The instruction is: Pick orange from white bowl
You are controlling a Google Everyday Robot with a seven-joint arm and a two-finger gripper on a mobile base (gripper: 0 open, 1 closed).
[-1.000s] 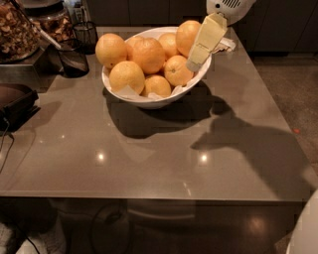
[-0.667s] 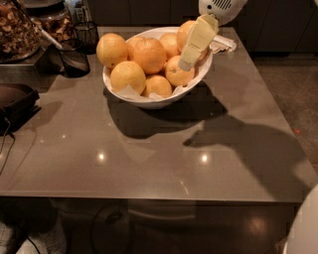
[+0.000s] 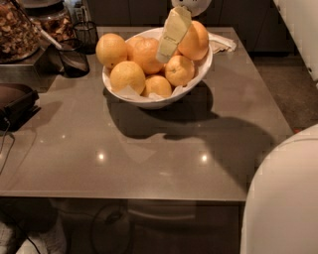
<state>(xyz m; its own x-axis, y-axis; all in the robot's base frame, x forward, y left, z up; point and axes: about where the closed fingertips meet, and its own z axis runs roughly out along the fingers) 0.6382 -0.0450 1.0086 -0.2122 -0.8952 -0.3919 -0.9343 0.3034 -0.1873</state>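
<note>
While gripper (image 3: 167,51) hangs over bowl (image 3: 199,74) beside orange (image 3: 144,53), its state can't be told. Centre squarely; spare the neighbours.

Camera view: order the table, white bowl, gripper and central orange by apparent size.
1. Table.
2. White bowl.
3. Central orange and gripper, which hangs over the bowl's fruit, look about alike; I leave them unranked.

orange (image 3: 144,54) in white bowl (image 3: 166,101), end effector (image 3: 169,47) above

Glossy grey table (image 3: 149,163), dark cabinets (image 3: 129,12) behind, speckled floor (image 3: 293,84) right
</note>
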